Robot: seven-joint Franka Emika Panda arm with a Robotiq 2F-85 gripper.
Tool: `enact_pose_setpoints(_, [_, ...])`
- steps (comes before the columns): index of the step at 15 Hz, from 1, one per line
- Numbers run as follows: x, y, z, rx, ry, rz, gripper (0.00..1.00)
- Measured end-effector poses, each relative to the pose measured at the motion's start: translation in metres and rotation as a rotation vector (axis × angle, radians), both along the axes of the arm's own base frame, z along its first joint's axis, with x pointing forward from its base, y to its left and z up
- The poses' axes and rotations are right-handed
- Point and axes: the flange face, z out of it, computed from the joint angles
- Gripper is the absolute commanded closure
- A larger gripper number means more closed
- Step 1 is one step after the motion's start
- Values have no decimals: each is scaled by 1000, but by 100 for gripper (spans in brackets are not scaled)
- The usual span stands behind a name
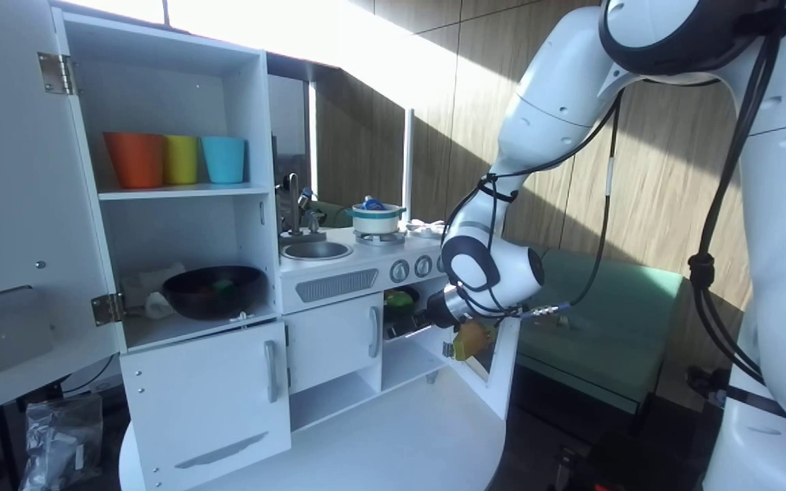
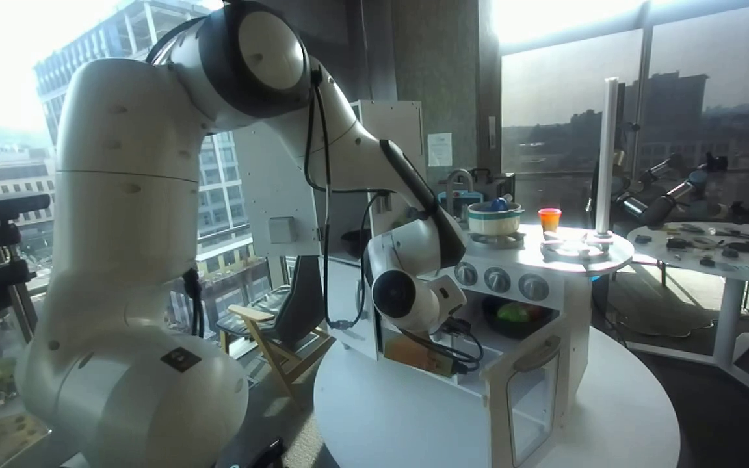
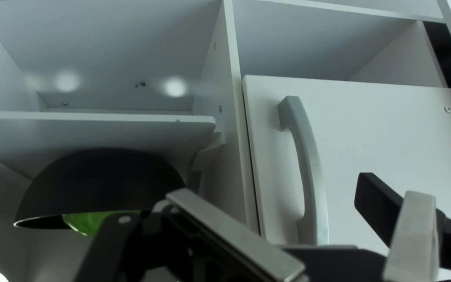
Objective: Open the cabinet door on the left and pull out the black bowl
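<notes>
Wrist view shows the gripper (image 3: 325,233) with fingers apart; the handle (image 3: 310,168) of a closed door (image 3: 386,149) appears between them, contact unclear. In an exterior view the arm (image 1: 550,112) slopes down, wrist bent, the gripper pointing toward that door. The black bowl (image 1: 212,296) sits up and left of the gripper, well apart, in the open cabinet (image 1: 154,88); a second bowl (image 3: 100,180) is nearer, in the compartment (image 3: 123,58) beside the door.

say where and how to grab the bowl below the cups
Try the bowl by its front rim, one jaw inside, from the front of the open cabinet and slightly above: it sits mouth up, its flaring side probably too wide to span.
</notes>
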Motion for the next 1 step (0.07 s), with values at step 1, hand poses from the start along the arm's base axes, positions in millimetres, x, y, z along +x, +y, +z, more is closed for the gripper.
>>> enact_pose_setpoints(1, [6,-1,4,-26,-33,25,0])
